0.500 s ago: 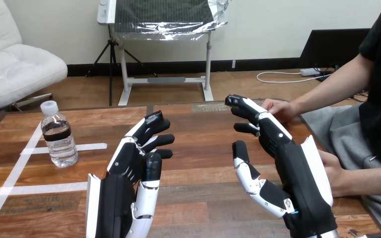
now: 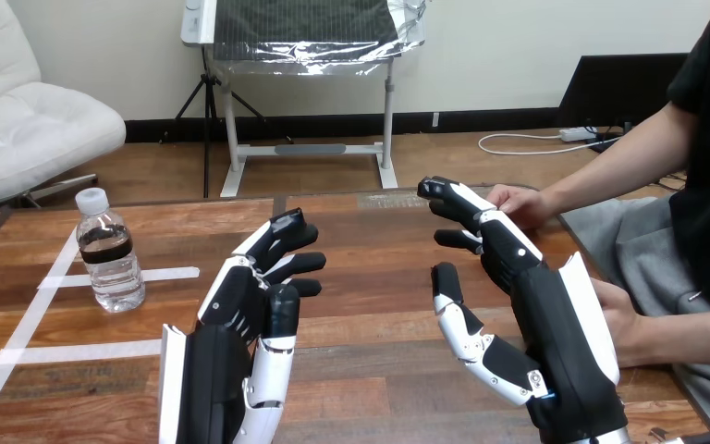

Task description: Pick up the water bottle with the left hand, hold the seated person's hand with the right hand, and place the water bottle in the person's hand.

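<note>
Water bottle stands upright near the table's far left corner, beside a white tape strip. I see my left hand over the near edge, fingers loosely spread, holding nothing. My right hand is spread too, fingertips just beside the person's hand at the far right edge.

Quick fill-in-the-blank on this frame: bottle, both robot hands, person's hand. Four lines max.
The water bottle stands ___ on the table, cap on. In the view it is to the ___ of the left robot hand. The left robot hand holds ___. The right robot hand, open, points past the person's hand at the view's ___ side.
Missing: upright; left; nothing; right.
</note>
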Motion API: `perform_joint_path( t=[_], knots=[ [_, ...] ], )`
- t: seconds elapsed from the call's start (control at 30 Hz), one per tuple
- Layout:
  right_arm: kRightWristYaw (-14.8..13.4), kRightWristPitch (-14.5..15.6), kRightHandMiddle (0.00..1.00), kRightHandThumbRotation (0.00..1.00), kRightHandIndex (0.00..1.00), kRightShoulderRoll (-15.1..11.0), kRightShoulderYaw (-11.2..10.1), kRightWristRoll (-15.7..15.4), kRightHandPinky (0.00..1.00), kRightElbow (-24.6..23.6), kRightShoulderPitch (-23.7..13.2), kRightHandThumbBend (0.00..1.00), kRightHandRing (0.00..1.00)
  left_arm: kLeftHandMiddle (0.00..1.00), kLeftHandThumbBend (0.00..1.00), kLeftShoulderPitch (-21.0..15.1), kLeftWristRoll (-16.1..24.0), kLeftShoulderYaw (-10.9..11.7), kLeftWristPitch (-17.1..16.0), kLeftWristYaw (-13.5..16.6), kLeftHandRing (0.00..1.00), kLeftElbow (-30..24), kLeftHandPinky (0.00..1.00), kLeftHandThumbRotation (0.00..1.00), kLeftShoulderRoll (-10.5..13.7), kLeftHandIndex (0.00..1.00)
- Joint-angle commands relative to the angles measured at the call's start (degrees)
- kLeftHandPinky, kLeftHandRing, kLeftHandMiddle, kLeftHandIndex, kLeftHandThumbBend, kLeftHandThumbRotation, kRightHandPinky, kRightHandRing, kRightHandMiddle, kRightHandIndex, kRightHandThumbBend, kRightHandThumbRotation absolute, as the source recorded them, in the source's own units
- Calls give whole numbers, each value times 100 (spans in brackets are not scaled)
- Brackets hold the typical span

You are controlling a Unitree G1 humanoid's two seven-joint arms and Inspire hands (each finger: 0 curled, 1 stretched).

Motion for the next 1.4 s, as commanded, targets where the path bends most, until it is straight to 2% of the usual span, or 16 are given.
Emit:
perform_joint_path(
  t=[0.0,0.1,0.2,0.3,0.33,0.4,0.53,0.63,0.87,1.07,1.37],
  knots=[
    [11,2,90,0,83,77,-17,53,79,-165,-378,5,87,77,34,-137,240,193,-24,111,71,-249,62,87,-524,79],
    [2,-9,90,0,83,87,-14,54,79,-150,-391,5,87,77,33,-150,388,315,-34,208,71,-286,62,87,-523,79],
    [5,-24,90,0,83,88,-12,69,79,-134,-402,5,87,77,34,-159,755,532,39,466,71,-351,62,83,-597,78],
    [2,-11,90,0,83,88,-13,52,79,-141,-403,5,87,76,36,-164,1192,773,250,660,72,-519,63,80,-561,78],
    [-3,-17,90,0,83,82,-19,35,79,-139,-408,5,87,77,36,-205,1526,976,369,841,72,-613,63,80,-524,79],
    [-8,-28,90,0,83,75,-26,15,80,-134,-414,5,88,77,36,-255,1912,1195,503,1065,73,-711,64,79,-485,79],
    [-5,-50,90,0,83,69,-25,17,82,-112,-430,5,89,78,37,-323,2348,1476,815,1395,74,-832,66,76,-449,79],
    [-11,-51,90,0,83,75,-26,20,82,-100,-435,5,89,79,41,-388,2484,1675,1066,1543,76,-921,69,72,-385,79],
    [-28,-55,90,0,83,78,-38,-4,83,-74,-452,5,89,81,39,-686,3189,2233,1513,1898,79,-944,71,67,109,81],
    [-45,-44,89,0,83,90,-40,-35,83,-67,-464,5,89,83,41,-903,3605,2554,1871,2039,80,-847,71,67,360,83],
    [-66,-42,89,0,82,113,-25,-70,83,-45,-489,4,88,85,49,-1188,4220,2748,2522,2110,80,-615,69,82,641,84]
  ],
)
